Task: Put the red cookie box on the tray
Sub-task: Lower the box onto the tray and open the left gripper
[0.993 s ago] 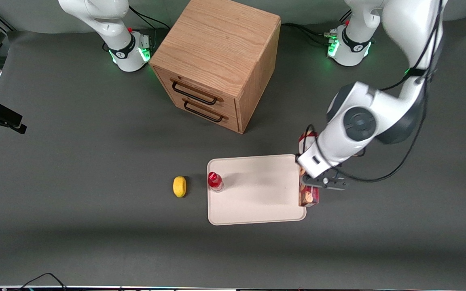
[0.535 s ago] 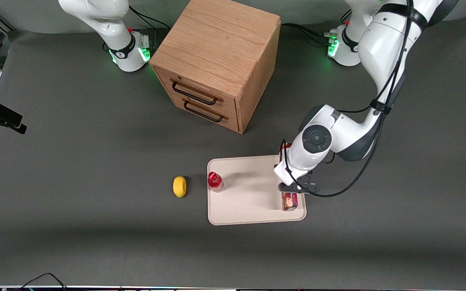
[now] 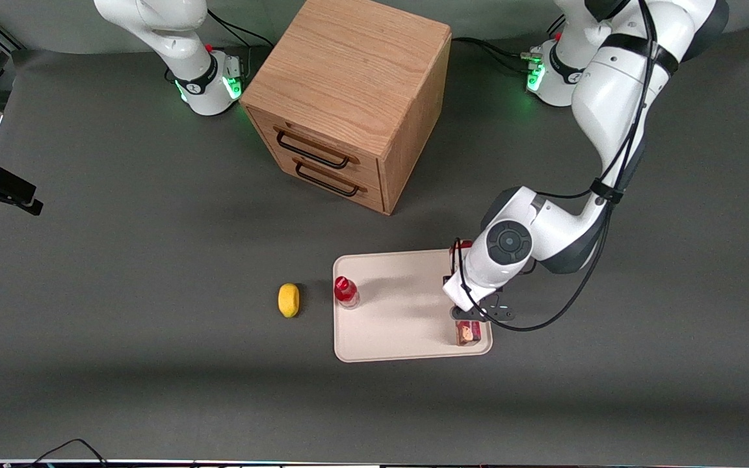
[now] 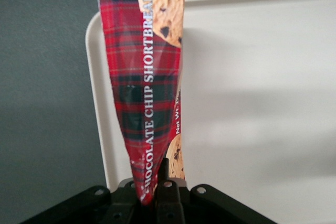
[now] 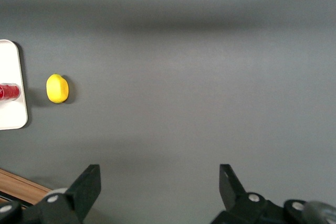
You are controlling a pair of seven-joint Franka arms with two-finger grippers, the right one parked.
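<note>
Left gripper (image 3: 468,316) sits low over the tray (image 3: 400,325), at the tray's end toward the working arm's side of the table and about midway between the tray's long edges. Jaws closed on the red cookie box (image 3: 467,332); in the wrist view the box (image 4: 144,93) runs out from between the black finger mounts, tartan face and "chocolate chip shortbread" lettering visible, a cookie picture at its free end. From the front, the box's near end shows past the wrist, lying inside the tray's outline just next to the rim. Wrist view puts the box along the tray's short edge (image 4: 97,103), over the cream surface and its rim. Cannot tell whether the box rests on the tray or is held slightly above it. Small red-capped bottle (image 3: 346,291) stands upright on the tray at the end toward the parked arm. Yellow lemon-like object (image 3: 289,299) lies on the grey table (image 3: 153,260) just beside that end, off the tray. Wooden drawer cabinet (image 3: 348,97) stands farther from the front camera than the tray, both drawers shut.
</note>
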